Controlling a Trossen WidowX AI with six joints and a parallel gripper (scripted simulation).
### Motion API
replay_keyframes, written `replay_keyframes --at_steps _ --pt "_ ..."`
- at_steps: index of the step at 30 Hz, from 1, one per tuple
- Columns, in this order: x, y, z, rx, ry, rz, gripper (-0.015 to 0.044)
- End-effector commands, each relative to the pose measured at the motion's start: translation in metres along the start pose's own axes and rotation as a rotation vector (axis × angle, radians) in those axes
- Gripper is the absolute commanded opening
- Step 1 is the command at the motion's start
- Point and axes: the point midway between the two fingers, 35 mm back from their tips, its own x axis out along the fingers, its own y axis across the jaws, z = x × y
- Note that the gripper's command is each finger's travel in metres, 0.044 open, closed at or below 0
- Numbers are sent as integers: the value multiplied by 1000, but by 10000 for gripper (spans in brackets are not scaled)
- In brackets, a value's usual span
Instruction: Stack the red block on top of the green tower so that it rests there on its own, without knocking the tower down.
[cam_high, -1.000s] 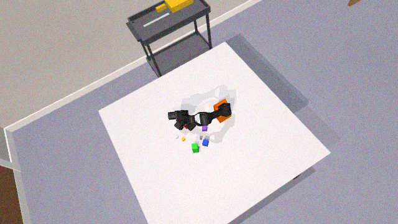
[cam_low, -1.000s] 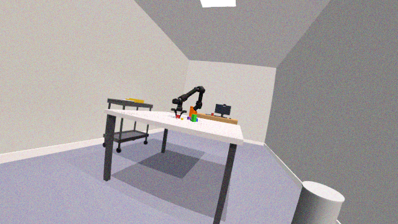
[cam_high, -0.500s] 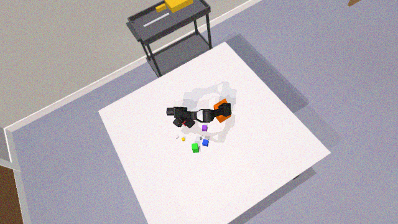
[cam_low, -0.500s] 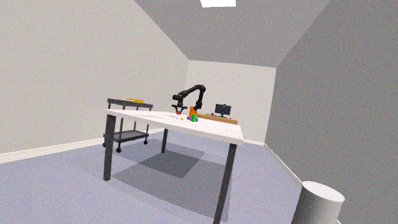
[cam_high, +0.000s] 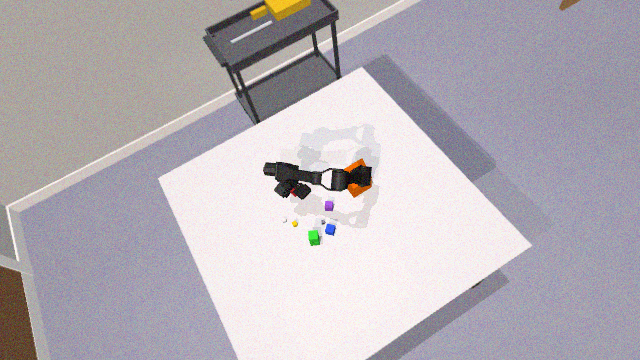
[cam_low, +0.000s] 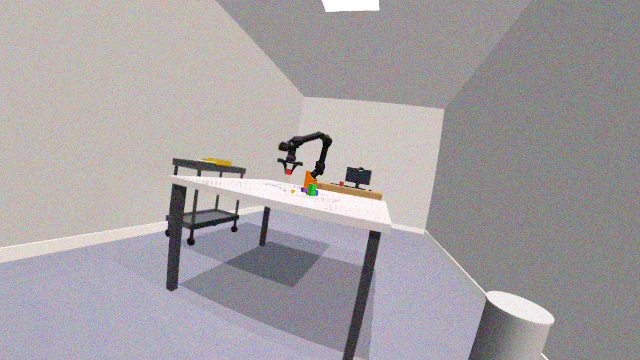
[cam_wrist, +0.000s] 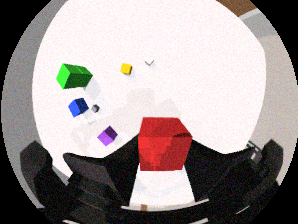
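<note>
The red block (cam_high: 293, 192) (cam_low: 288, 171) (cam_wrist: 161, 145) is held between the fingertips of my gripper (cam_high: 293, 191) (cam_low: 288, 169) (cam_wrist: 160, 136), which is shut on it. In the exterior view the block hangs well above the table top. The green tower (cam_high: 314, 237) (cam_low: 312, 189) (cam_wrist: 73, 76) stands upright on the table, apart from my gripper. In the wrist view it is at the upper left, past the red block.
A blue block (cam_high: 330, 229) (cam_wrist: 78, 107) and a small grey block (cam_high: 323, 222) (cam_wrist: 95, 108) are near the tower. A purple block (cam_high: 328, 205) (cam_wrist: 107, 135) is nearer the arm's orange base (cam_high: 359, 190). A small yellow block (cam_high: 294, 223) (cam_wrist: 126, 69) and a tiny white one (cam_high: 284, 220) lie beyond.
</note>
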Motion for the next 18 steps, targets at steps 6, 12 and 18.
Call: replay_keyframes --at_steps 6,12,18 --pt "-3 7 6 -11 9 -7 0" --pt "-5 36 31 -30 3 -39 0" --pt "-6 76 56 -22 2 -36 0"
